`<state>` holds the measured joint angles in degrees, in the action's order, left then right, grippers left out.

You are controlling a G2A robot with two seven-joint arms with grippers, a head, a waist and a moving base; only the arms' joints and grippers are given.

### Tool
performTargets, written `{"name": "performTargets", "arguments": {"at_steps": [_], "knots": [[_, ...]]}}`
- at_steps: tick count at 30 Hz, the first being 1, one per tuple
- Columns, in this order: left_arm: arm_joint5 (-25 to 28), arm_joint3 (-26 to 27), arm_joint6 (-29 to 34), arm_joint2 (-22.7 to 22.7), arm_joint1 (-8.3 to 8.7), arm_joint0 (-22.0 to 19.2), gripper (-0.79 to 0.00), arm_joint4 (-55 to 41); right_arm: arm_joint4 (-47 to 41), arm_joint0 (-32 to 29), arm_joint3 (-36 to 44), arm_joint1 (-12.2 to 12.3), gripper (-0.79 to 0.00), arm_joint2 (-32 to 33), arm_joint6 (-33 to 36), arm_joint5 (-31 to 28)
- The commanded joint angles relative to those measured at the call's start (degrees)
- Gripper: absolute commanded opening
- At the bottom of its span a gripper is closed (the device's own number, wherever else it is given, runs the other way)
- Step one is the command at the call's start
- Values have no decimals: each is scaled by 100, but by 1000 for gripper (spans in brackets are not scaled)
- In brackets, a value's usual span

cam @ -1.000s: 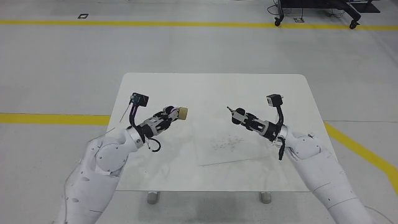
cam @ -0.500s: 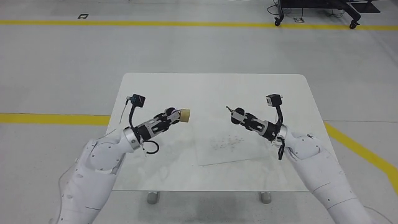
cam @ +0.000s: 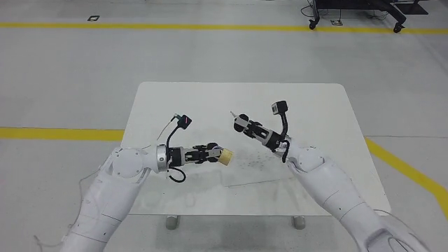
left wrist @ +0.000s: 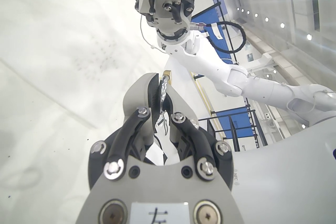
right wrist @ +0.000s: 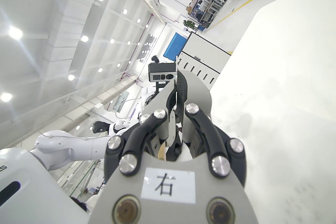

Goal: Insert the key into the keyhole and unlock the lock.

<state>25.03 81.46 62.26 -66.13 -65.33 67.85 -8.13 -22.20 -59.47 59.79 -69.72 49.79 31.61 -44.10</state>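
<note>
Top view, left gripper (cam: 212, 155): above the near middle of the white rounded-corner table (cam: 322, 112), pointing toward the robot's right, its fingers clamped on the small brass-coloured lock (cam: 225, 156).
Left wrist view, left gripper (left wrist: 160, 87): both fingers press on a round, silver, dotted face, and a brass edge shows just past the tips.
Lock position: held at the left gripper's tip, above the tabletop.
Key: thin metal key (cam: 234, 115) juts from the right gripper's tip, farther from the robot than the lock and apart from it.
Right gripper (cam: 241, 121): over the table's middle, pinched tight on the key.
Right wrist view, right gripper (right wrist: 179, 88): fingers drawn together, with a thin dark edge between them.
</note>
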Motion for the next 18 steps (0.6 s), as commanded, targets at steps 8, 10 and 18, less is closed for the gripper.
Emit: {"name": "performTargets", "arguments": {"at_steps": [8,10,18], "knots": [[-128,-226,-316,26,5,-109,-785,-20,-326,243,-380,-244,-785,-368,421,-382],[-199,-248,-431,23,6,-113,-785,4,-426,269,-427,-272,-785,-393,559,-449],[-355,-309,-800,-65,17,-77,-785,-146,-466,326,-482,-347,-785,-471,925,-477]]}}
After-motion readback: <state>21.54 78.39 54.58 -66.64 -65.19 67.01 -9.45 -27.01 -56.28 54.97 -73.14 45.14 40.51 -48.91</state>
